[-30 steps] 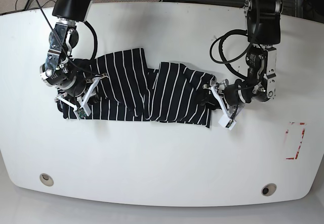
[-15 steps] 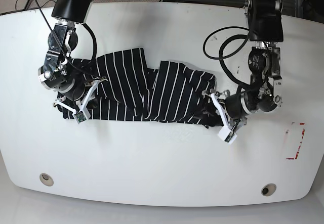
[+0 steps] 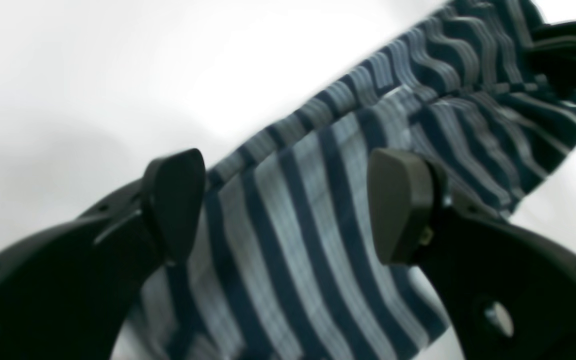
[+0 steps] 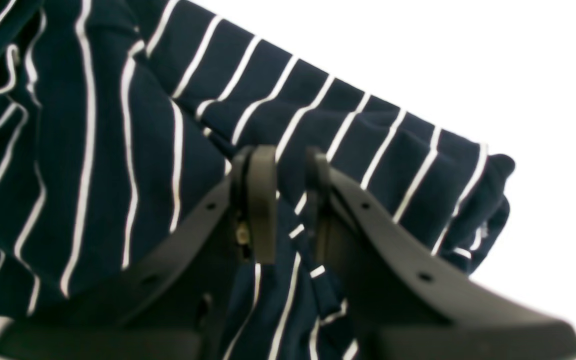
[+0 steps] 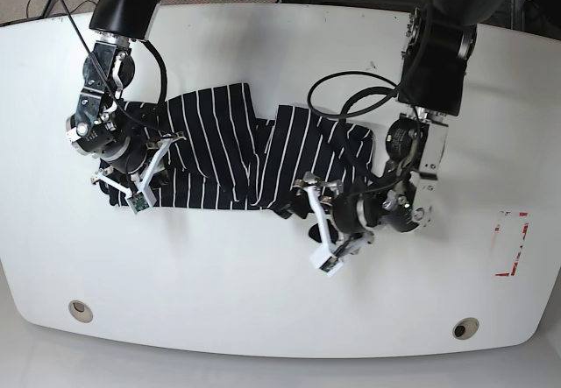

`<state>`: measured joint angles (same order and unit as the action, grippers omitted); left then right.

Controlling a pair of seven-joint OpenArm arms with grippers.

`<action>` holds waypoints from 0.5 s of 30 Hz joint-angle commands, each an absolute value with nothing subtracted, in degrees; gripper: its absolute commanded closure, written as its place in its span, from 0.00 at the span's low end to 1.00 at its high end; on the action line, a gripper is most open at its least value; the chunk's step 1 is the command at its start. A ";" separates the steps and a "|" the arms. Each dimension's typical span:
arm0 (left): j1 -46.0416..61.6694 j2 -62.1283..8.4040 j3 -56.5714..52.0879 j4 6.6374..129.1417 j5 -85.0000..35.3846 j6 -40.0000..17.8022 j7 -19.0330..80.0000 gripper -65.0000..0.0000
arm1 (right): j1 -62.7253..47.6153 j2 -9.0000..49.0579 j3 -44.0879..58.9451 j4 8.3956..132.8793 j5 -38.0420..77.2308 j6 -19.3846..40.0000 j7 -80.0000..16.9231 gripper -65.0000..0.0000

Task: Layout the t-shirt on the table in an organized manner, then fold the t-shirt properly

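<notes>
Now the left hand (image 3: 288,205) stands wide open, its pads astride the shirt's (image 5: 228,151) edge, cloth lying between and beyond them on the worktop (image 5: 263,300). Holding nothing, the right hand (image 4: 288,200) is nearly closed, striped cloth lying below it. No writing is legible on the red-and-white sticker (image 5: 511,243).
</notes>
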<state>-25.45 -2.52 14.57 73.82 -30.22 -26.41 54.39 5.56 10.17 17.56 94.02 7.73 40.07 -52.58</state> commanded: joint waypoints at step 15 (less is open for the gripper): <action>-31.16 -0.75 25.01 62.99 -30.64 -26.51 49.54 0.30 | 6.55 10.77 17.71 94.81 8.48 40.00 -51.30 0.84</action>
<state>-29.23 -0.97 24.56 62.13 -29.78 -26.35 50.94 5.56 10.15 17.56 93.95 7.70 40.07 -52.58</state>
